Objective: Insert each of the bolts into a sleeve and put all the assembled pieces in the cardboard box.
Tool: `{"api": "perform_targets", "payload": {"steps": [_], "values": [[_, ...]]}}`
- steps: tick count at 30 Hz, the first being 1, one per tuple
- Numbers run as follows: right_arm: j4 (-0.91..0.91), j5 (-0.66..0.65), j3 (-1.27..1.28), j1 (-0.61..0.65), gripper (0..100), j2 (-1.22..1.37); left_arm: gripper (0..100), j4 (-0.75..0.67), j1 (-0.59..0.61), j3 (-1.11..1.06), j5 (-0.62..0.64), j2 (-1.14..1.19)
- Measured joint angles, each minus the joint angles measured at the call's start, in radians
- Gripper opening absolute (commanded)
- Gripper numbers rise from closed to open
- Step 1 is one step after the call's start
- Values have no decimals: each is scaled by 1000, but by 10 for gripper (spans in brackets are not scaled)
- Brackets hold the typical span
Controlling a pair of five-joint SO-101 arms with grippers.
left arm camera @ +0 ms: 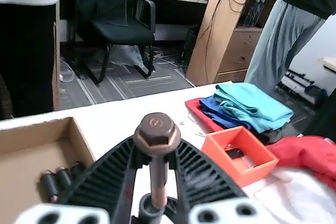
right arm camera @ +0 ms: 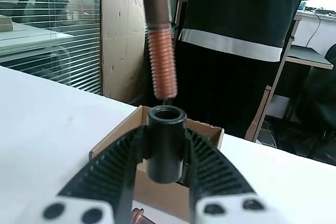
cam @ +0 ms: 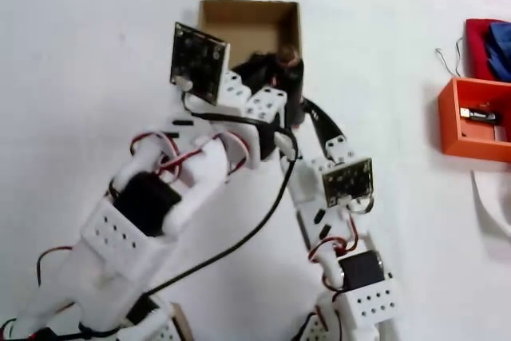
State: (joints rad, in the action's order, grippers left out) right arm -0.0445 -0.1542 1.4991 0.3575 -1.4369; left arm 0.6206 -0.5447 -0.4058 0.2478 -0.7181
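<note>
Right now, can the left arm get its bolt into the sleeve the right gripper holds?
Probably yes. The bolt in the left gripper hangs with its threaded tip just above the open mouth of the sleeve, roughly in line, nothing between. The right gripper holds the sleeve upright.

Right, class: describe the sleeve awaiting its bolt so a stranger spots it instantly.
Find the cardboard box at the table's far edge. At its rim, the right arm's jaws hold a black sleeve upright. Unlike the dark pieces lying in the box, it is empty, a copper bolt's tip just above it.

Coppery metal bolt (left arm camera: pixel 156 134), matt sleeve (right arm camera: pixel 166 145) — smooth
</note>
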Motion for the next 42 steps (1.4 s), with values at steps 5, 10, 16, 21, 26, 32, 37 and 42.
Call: {"api": "perform_targets", "payload": {"steps": [5,10,16,21,26,32,37,42], "values": [[0,0,0,0,22,0,27,0,-2,-6,-94,44],[0,-2,0,0,22,0,27,0,-5,-8,-104,63],[0,-2,0,0,22,0,27,3,-5,-8,-104,68],[0,-3,0,2,22,0,27,80,-12,-8,-104,68],[0,-3,2,2,22,0,27,153,-20,-6,-110,68],[0,-5,2,2,22,0,28,172,-21,-6,-110,68],[0,-5,2,2,22,0,116,172,-21,-6,-110,68],[0,-2,2,-3,22,0,157,173,-23,-58,-107,69]]}}
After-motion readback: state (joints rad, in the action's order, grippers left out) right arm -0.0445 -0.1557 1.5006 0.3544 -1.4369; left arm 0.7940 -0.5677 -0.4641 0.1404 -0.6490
